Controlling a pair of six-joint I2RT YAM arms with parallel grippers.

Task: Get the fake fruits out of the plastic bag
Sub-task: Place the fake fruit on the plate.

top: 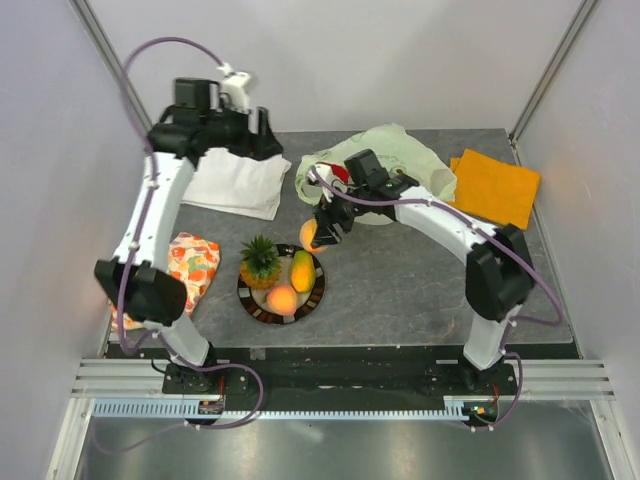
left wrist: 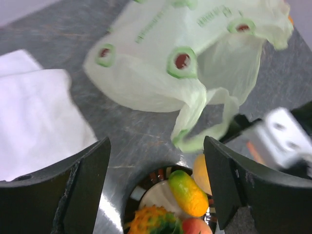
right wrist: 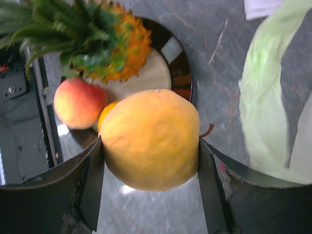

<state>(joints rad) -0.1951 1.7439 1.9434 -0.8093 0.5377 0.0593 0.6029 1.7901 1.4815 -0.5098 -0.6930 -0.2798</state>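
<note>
Pale translucent green, with faint green print and red-centred green rings, on the thin crinkly plastic bag [left wrist: 146, 83]. Yellow-orange on the round plastic fruit [right wrist: 151, 141]; orange-pink on the toy peach [top: 282, 299]; orange-brown under a green crown on the toy pineapple [top: 260, 262]; yellow-orange shading to green on the oblong toy mango [top: 301, 270]. Dark with a striped rim: the round plate [top: 262, 313]. Orange flat cloth [top: 495, 185], white folded cloth [top: 235, 182], orange-floral patterned cloth [top: 190, 262].

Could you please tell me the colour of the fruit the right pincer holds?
Yellow-orange fruit; the right wrist view shows it best.
</note>
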